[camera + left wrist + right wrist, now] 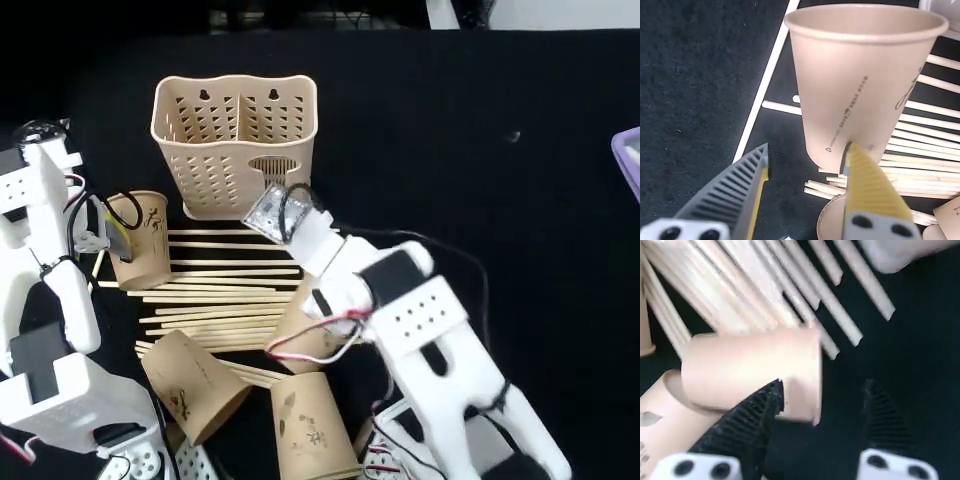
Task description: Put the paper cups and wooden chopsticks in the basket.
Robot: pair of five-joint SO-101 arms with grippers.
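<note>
None of the things seem to be in the basket (235,140) yet: four paper cups (195,385) and the wooden chopsticks (225,290) sit in front of it, and the left gripper (806,150) and right gripper (824,390) each have fingers apart near a cup.

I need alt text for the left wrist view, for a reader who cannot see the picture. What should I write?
A paper cup lies on its side on the black table, with the left gripper open just in front of its base. Wooden chopsticks lie flat behind and beside the cup, and the bottom of another fallen cup shows near the gripper.
</note>
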